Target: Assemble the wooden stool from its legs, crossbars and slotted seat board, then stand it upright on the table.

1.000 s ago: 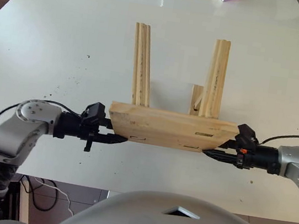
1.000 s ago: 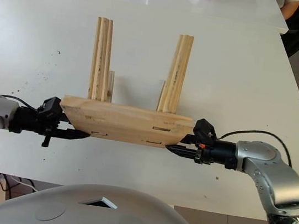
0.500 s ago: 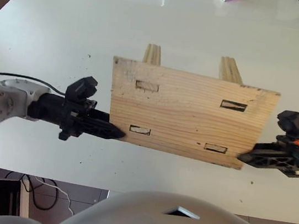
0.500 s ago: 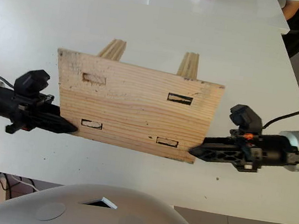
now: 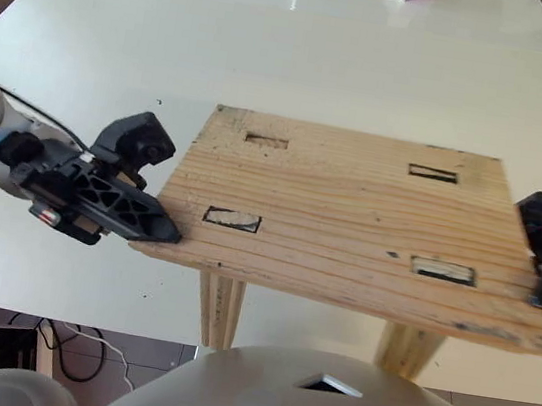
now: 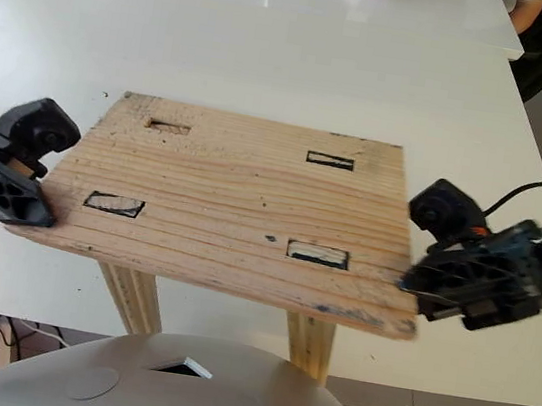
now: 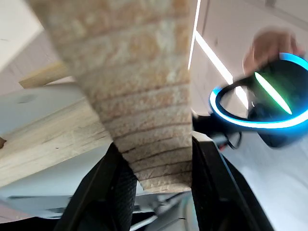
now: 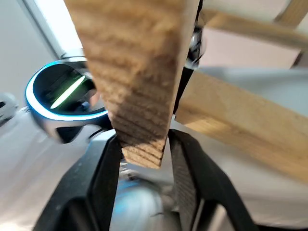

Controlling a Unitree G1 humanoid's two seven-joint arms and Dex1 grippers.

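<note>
Wooden stool (image 5: 349, 224) held seat-up between both grippers, over the near edge of the table (image 5: 272, 52); tabletop smooth and white, with a few dark specks.

Seat board (image 6: 231, 197): flat rectangular plank of pale softwood, marked by long straight grain lines, dark scuffs and coarse, roughly sawn end grain. Four small rectangular slots cut through it. Near slots (image 5: 232, 220) each filled flush with a paler tenon end; far slots (image 5: 266, 141) darker, contents not discernible.

Two square-section legs (image 5: 219, 307) visible under the board's near edge, pointing downward.

Left gripper (image 5: 161, 233) clamped on the board's left edge, right gripper (image 6: 413, 287) clamped on its right edge. In both wrist views, black fingers (image 7: 118, 187) pressed against either face of the end grain.
</note>
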